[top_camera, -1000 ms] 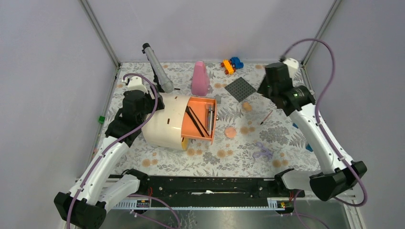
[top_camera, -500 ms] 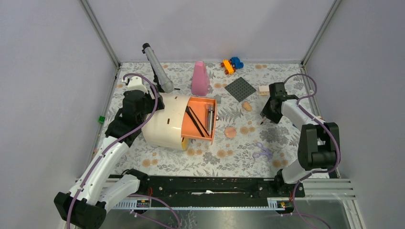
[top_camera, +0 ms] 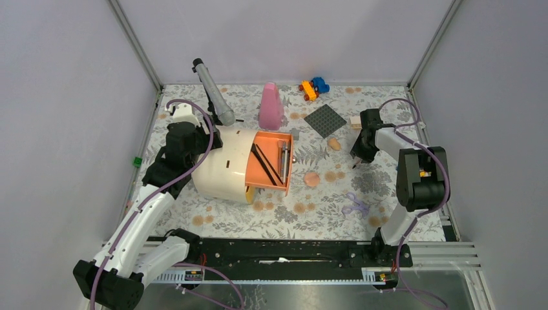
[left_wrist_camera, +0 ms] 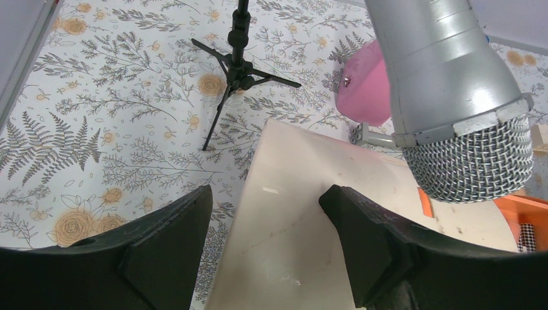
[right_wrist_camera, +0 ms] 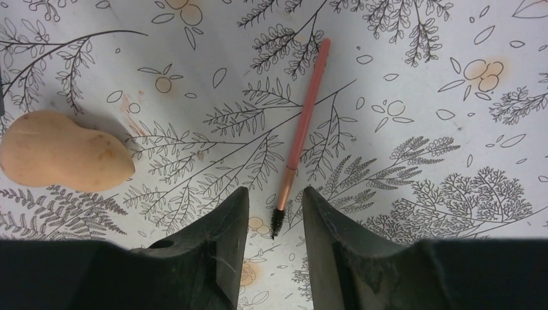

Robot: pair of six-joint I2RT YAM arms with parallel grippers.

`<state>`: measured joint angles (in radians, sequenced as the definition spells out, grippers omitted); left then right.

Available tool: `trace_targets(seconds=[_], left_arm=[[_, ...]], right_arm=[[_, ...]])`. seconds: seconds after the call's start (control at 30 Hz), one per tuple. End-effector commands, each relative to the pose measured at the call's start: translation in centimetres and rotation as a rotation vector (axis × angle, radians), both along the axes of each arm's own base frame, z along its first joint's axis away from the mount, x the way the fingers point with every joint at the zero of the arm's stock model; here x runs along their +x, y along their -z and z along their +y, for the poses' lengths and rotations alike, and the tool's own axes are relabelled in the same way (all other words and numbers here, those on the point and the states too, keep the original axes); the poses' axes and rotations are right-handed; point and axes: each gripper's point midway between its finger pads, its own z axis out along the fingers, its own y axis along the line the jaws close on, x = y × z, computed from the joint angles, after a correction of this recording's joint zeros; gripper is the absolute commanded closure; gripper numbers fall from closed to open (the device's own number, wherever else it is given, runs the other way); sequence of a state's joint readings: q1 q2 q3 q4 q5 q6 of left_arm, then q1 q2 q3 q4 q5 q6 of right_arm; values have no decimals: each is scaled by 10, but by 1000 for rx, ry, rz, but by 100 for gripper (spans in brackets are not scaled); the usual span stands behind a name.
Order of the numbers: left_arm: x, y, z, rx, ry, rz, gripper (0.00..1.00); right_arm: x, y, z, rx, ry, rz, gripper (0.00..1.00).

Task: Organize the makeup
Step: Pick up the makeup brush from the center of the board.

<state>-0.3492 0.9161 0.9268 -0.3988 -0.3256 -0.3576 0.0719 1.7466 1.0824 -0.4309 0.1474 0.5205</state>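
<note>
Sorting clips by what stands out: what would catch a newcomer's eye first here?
The cream box left of centre, its orange drawer pulled open with dark brushes inside. On the right, the right gripper hangs low over a thin pink brush lying on the flowered table, open jaws either side of its bristle end, a peach sponge nearby.

The tablecloth (top_camera: pixel 213 216) is white, printed with grey ferns and small orange flowers. The egg-shaped sponge (right_wrist_camera: pixel 61 159) and round puff (top_camera: pixel 312 179) are peach. The brush (right_wrist_camera: pixel 302 126) has a coral-pink handle, copper ferrule and black bristles. The cone-shaped bottle (top_camera: pixel 270 106) is pink, the drawer (top_camera: pixel 274 137) orange, its rounded case (top_camera: pixel 220 169) cream, the studded plate (top_camera: pixel 325 120) dark grey, the 2 toy bricks (top_camera: pixel 310 90) orange and blue.
</note>
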Motion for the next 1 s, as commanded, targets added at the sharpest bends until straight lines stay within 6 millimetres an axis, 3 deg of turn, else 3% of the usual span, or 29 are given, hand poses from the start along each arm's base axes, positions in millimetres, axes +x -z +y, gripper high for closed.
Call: trace_targets(seconds=[0.0, 0.43, 0.83, 0.97], left_arm=[[-3, 8, 3, 31, 10, 30, 24], [-3, 7, 3, 29, 8, 26, 24], [-3, 7, 4, 30, 6, 26, 24], [-3, 7, 3, 28, 9, 26, 24]], right_arm=[[13, -3, -9, -45, 1, -10, 58], [6, 24, -14, -53, -1, 72, 69], [-3, 32, -18, -77, -24, 128, 74], [-4, 33, -18, -76, -36, 136, 81]])
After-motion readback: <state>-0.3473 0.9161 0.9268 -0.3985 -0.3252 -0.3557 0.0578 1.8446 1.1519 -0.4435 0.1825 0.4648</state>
